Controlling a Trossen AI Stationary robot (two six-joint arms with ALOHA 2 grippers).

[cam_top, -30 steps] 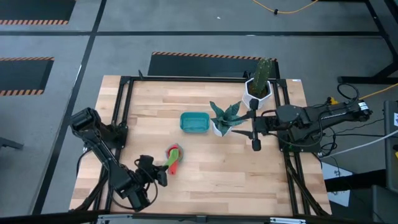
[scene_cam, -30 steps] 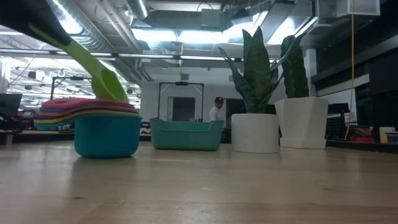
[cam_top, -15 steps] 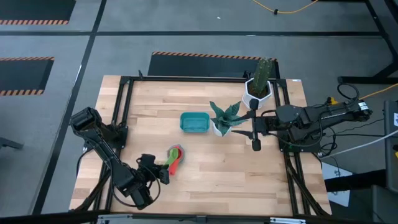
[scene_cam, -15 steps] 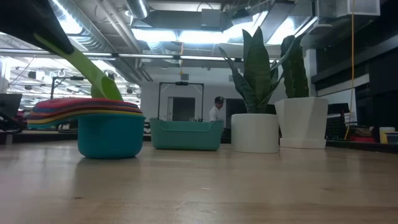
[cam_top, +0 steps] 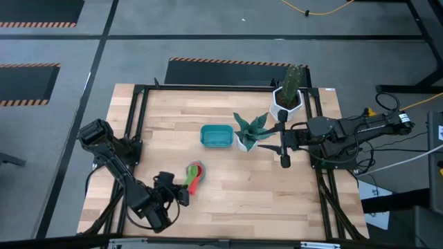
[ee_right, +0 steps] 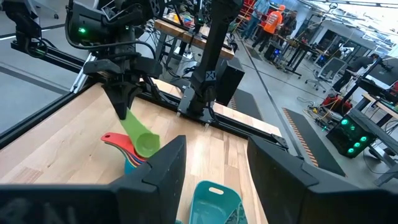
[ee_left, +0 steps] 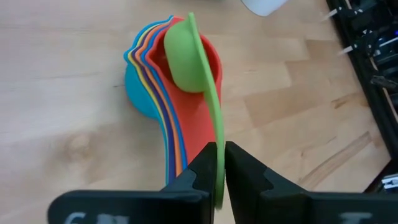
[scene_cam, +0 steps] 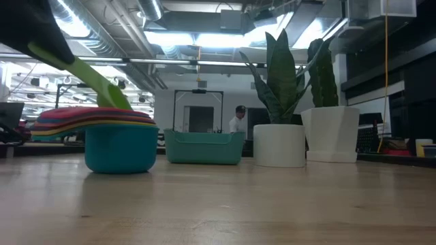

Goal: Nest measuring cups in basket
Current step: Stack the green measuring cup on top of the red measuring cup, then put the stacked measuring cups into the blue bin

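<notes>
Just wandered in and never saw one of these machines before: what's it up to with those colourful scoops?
The left gripper pinches the handle of a small green plastic measuring cup, holding its bowl in the top of a nested stack of coloured plastic cups on the wooden table. The small shallow teal plastic basket sits apart from the stack, nearer the two potted plants. The right gripper waits open beside those plants.
</notes>
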